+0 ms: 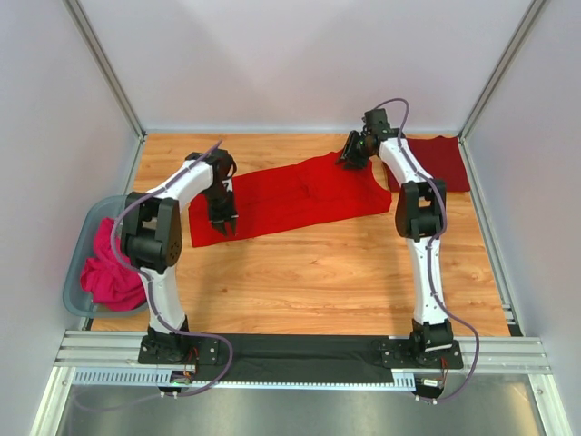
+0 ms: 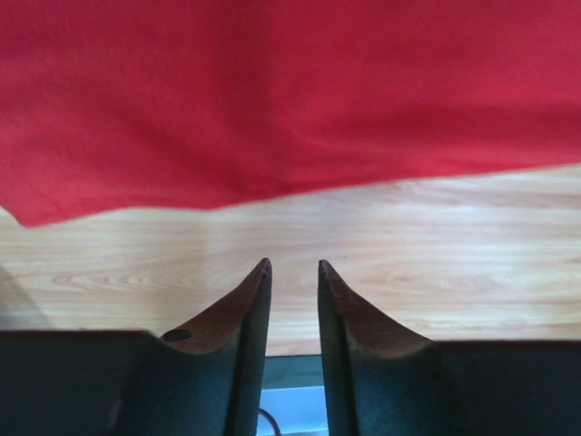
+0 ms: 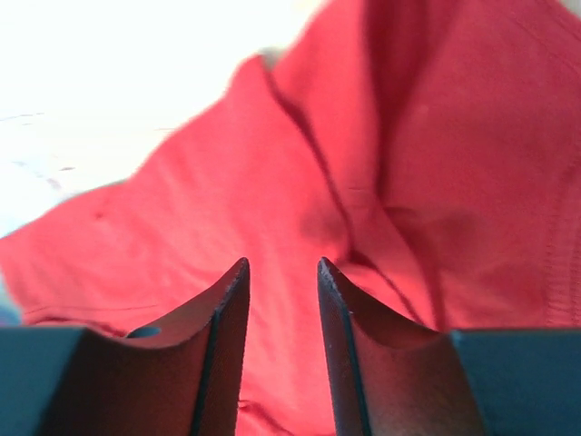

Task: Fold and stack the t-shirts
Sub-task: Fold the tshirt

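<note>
The bright red t-shirt [image 1: 290, 195] lies folded into a long strip across the middle of the table. The darker maroon t-shirt [image 1: 438, 161] lies folded at the back right. My left gripper [image 1: 223, 218] is open and empty, just above the shirt's near left hem. In the left wrist view its jaws [image 2: 292, 263] hang over bare wood, with the hem of the red t-shirt [image 2: 290, 100] just beyond them. My right gripper [image 1: 352, 158] is open and empty over the shirt's far right end. In the right wrist view its jaws [image 3: 281, 262] hover over wrinkled red cloth [image 3: 272, 209].
A translucent blue-grey basket [image 1: 83, 238] at the left table edge holds a crumpled pink cloth [image 1: 111, 277]. White walls with metal posts enclose the wooden table [image 1: 318, 282]. A black mat [image 1: 300, 350] lies between the arm bases on the front rail.
</note>
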Controlling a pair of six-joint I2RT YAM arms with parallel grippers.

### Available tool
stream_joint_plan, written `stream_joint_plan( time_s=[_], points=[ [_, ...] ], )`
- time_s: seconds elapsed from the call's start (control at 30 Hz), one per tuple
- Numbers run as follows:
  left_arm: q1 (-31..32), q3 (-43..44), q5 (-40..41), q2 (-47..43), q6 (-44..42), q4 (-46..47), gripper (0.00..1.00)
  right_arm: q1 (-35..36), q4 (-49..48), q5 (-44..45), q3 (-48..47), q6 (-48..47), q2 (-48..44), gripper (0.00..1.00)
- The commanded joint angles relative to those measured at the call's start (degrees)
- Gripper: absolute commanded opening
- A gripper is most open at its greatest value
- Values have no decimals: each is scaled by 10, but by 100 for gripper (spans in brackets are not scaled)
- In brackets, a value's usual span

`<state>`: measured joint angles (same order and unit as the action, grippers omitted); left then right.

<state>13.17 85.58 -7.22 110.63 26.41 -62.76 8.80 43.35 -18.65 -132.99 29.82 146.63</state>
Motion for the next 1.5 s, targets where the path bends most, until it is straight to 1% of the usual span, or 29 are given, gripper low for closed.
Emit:
stream_joint_plan(
  time_s=[0.0, 0.03, 0.07, 0.1, 0.13, 0.17, 0.2, 0.23, 0.3, 0.37, 0.4, 0.53, 0.7, 0.8, 0.87, 0.97, 1.17, 1.23, 1.3, 1.33, 1.37, 1.4, 1.43, 1.47],
  points=[
    [1, 33, 47, 54, -22, 5, 33, 2, -15, -53, -21, 19, -55, 39],
    [1, 59, 64, 63, -26, 1, 32, 2, -6, -64, -3, 25, -72, 40],
    [1, 70, 64, 70, -27, 1, 32, 1, -7, -60, 51, 42, -98, 41],
    [1, 79, 64, 77, -29, 4, 32, 2, -14, -54, 93, 51, -148, 42],
    [1, 88, 66, 78, -28, 5, 32, 2, -36, -44, 131, 57, -179, 43],
    [1, 88, 71, 80, -24, 6, 33, 0, -43, -39, 194, 63, -202, 43],
    [1, 85, 71, 85, -23, 5, 33, -2, -43, -27, 212, 61, -236, 43],
    [1, 81, 71, 89, -22, 4, 33, -4, -26, -1, 224, 58, -247, 42],
    [1, 75, 98, 101, -22, -3, 33, -12, -11, 19, 257, 49, -261, 39],
    [0, 56, 105, 106, -23, 2, 33, -23, 7, 37, 279, 51, -274, 37],
    [0, 45, 108, 108, -22, 3, 33, -33, 5, 46, 309, 56, -285, 36],
    [-1, 21, 110, 113, -19, -8, 33, -58, -10, 84, 360, 59, -298, 34],
    [0, -36, 94, 77, -4, -6, 34, -78, -1, 114, 361, 48, -276, 32],
    [0, -54, 87, 54, 17, -18, 33, -80, -2, 122, 367, 48, -262, 31],
    [0, -59, 82, 38, 35, -27, 34, -80, -6, 118, 370, 49, -253, 31],
    [0, -60, 42, 16, 52, -38, 34, -80, -9, 116, 362, 45, -232, 30],
    [0, -43, 37, -25, 79, -65, 37, -79, 11, 141, 321, 27, -181, 27],
    [0, -30, 34, -31, 80, -69, 38, -79, 22, 147, 287, 23, -156, 25],
    [0, -16, 13, -38, 76, -68, 38, -80, 26, 147, 260, 23, -136, 23],
    [0, -11, 1, -40, 72, -63, 38, -79, 26, 140, 229, 23, -125, 22],
    [0, -7, -10, -45, 68, -54, 38, -80, 24, 135, 213, 23, -102, 21],
    [0, 2, -32, -48, 62, -48, 38, -80, 23, 124, 196, 23, -91, 21],
    [1, 5, -43, -51, 58, -43, 40, -80, 16, 97, 150, 21, -78, 21],
    [2, 11, -66, -55, 53, -33, 41, -79, 10, 81, 128, 21, -48, 21]
  ],
)
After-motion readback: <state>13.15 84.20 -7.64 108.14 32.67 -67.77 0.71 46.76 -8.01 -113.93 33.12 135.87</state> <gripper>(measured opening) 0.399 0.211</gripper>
